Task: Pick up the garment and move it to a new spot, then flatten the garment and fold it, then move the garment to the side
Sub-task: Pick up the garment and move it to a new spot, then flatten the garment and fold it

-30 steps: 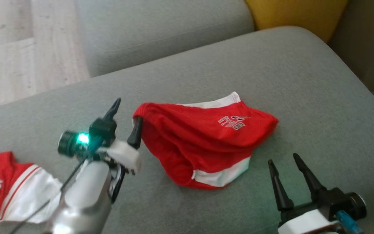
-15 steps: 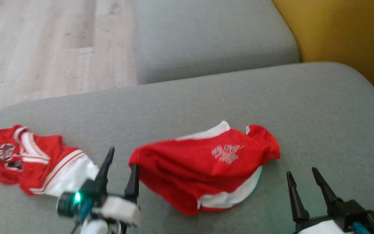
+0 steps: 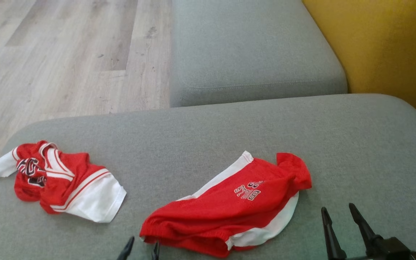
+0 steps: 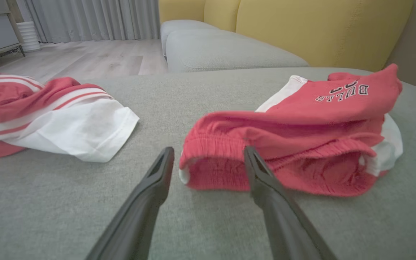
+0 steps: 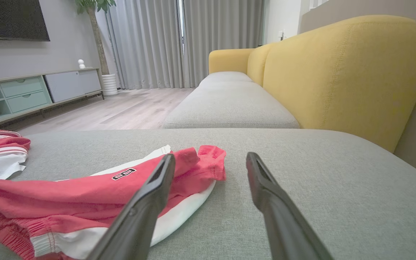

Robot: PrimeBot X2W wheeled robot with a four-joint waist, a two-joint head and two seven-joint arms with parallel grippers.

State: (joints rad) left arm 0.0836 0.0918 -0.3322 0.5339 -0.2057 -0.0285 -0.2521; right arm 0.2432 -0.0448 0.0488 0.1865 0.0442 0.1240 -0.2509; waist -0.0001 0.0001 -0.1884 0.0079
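Note:
The garment, red shorts (image 3: 229, 213) with white side panels and "BULLS" lettering, lies rumpled on the grey sofa cushion (image 3: 211, 133). My left gripper (image 3: 143, 251) is open at the bottom edge of the head view, its tips at the left end of the waistband. In the left wrist view the shorts (image 4: 302, 119) lie ahead, and the waistband's corner sits between the spread fingers of the left gripper (image 4: 208, 151). My right gripper (image 3: 338, 211) is open with nothing in it, just right of the shorts. From the right wrist, the shorts (image 5: 67, 202) lie left of that gripper (image 5: 209, 157).
A second red and white garment (image 3: 60, 180) lies crumpled at the cushion's left end. Beyond are another grey cushion (image 3: 251, 50), the yellow backrest (image 3: 385, 47) on the right and wooden floor (image 3: 67, 54) at the far left. A TV cabinet (image 5: 24, 94) stands across the room.
The camera has shifted. The shorts, hung up on my left finger a second ago, have sunk and now lie on the cushion. My left gripper has dropped to the picture's bottom edge.

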